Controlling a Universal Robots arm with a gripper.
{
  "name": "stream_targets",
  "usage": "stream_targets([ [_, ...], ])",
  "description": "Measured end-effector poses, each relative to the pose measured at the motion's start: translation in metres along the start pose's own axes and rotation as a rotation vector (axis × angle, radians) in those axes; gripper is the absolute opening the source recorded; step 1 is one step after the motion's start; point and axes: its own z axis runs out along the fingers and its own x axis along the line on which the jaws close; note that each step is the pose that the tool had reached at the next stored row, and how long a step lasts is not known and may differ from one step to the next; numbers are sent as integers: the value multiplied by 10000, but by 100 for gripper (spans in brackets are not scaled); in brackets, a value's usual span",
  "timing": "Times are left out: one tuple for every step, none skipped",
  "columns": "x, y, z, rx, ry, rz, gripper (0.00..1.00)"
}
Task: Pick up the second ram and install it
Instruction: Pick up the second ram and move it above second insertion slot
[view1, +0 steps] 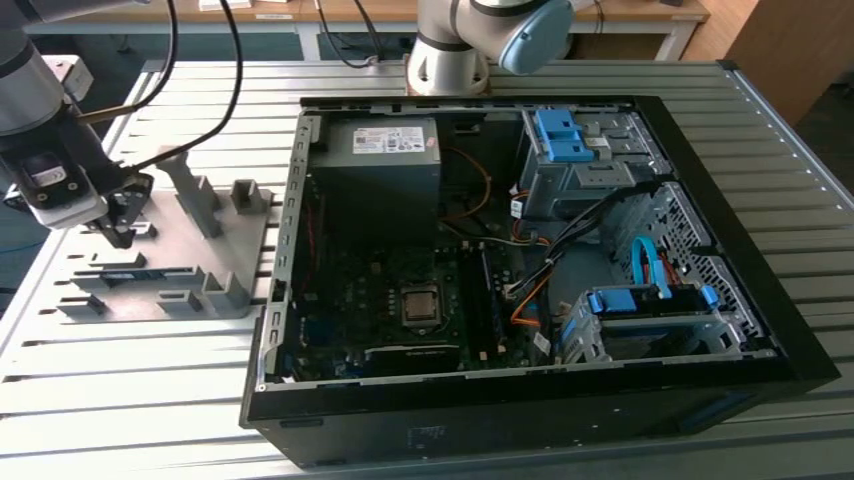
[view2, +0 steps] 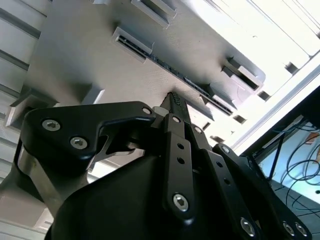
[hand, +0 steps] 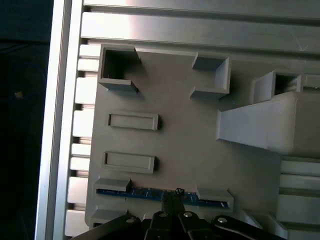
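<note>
Step in hand: the pick-up is being worked; nothing of the install is being shown as done for this stick.
Claw: the claw (view1: 118, 222) is being held low over the grey fixture plate (view1: 247, 255), at the exterior view's left, well apart from the computer case (view1: 467, 430).
Claw state: fully shut, holding nothing.
Second ram: the second ram (hand: 147, 192) is being carried on edge in the plate, its ends cradled by two grey blocks (hand: 114, 184). In the first wrist view the claw's tip is being seen at the stick's middle. Whether it is touching or just above cannot be told.
Case: it is lying open on the counter (view1: 134, 400), with the motherboard (view1: 387, 290) facing up.
Demands of the pick, as judged: a centred, firm hold on the thin edge is being called for. So is a straight lift clear of the blocks without tilt, since the seating looks narrow.
</note>
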Motion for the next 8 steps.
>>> stream_targets([
  [0, 0, 0, 2, 1, -79, 10],
  [0, 0, 0, 4, 2, -155, 10],
  [0, 0, 0, 6, 4, -233, 10],
  [0, 0, 0, 8, 5, -309, 10],
  [0, 0, 1, 10, 6, -385, 10],
  [0, 0, 1, 13, 7, -459, 10],
  [0, 0, 0, 15, 9, -540, 10],
  [0, 0, 0, 17, 11, -613, 10],
])
